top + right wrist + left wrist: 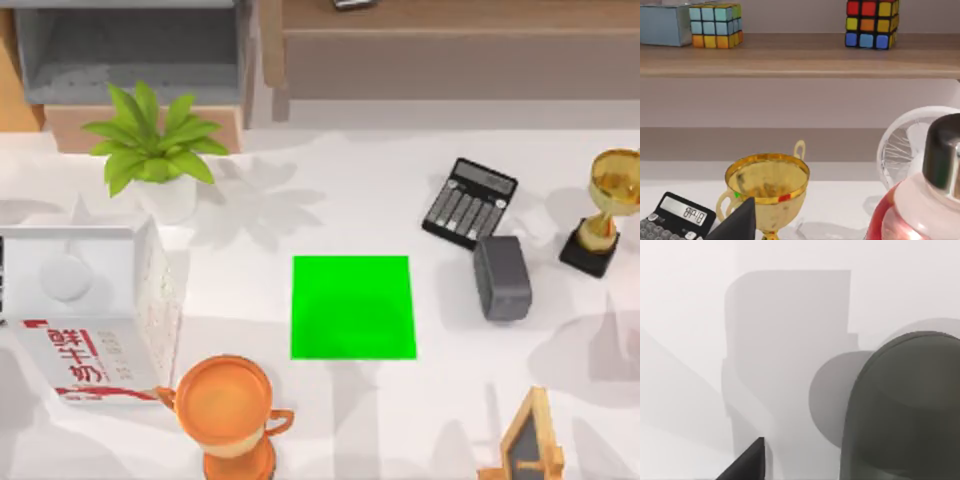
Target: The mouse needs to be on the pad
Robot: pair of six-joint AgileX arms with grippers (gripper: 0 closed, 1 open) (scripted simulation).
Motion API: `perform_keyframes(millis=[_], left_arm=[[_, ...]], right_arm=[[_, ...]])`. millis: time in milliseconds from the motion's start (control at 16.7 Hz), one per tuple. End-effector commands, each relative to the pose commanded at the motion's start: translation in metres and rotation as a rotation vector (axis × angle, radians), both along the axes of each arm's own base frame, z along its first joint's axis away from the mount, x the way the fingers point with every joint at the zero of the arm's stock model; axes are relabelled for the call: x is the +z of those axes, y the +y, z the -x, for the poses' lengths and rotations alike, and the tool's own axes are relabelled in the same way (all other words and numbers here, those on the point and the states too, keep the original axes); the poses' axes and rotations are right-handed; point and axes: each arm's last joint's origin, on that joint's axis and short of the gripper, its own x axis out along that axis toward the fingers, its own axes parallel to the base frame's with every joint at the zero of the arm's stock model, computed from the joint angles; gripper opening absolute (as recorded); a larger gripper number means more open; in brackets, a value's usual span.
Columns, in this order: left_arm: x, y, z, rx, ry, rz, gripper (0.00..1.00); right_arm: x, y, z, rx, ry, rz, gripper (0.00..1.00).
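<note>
Dark grey mouse (501, 277), plain bright green pad (353, 307).

White table (330, 200), evenly lit, crossed by soft grey shadows. Beyond its far edge, a grey open-fronted cabinet (130, 50) toward the left corner and a wooden shelf (800, 55) toward the right, backed by pale wall.

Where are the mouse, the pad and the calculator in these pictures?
mouse (501, 277), top view, middle of its grey top.
pad (353, 306), top view, centre of the green square.
calculator (469, 203), top view, on its key rows.
</note>
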Motion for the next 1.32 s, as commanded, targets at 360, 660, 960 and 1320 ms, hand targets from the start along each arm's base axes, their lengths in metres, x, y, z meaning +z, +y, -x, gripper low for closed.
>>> perform_keyframes(millis=[360, 660, 960, 1320], left_arm=[[0.0000, 0.0000, 0.0000, 0.000, 0.000, 0.000, 0.70], [0.0000, 0.0000, 0.0000, 0.000, 0.000, 0.000, 0.32], [0.0000, 0.0000, 0.0000, 0.000, 0.000, 0.000, 0.00], [0.0000, 0.0000, 0.0000, 0.000, 0.000, 0.000, 0.00]], right_arm=[[0.0000, 0.0000, 0.0000, 0.000, 0.000, 0.000, 1.00], [0.0000, 0.0000, 0.0000, 0.000, 0.000, 0.000, 1.00], [0.0000, 0.0000, 0.0000, 0.000, 0.000, 0.000, 1.00], [0.0000, 0.0000, 0.0000, 0.000, 0.000, 0.000, 1.00]])
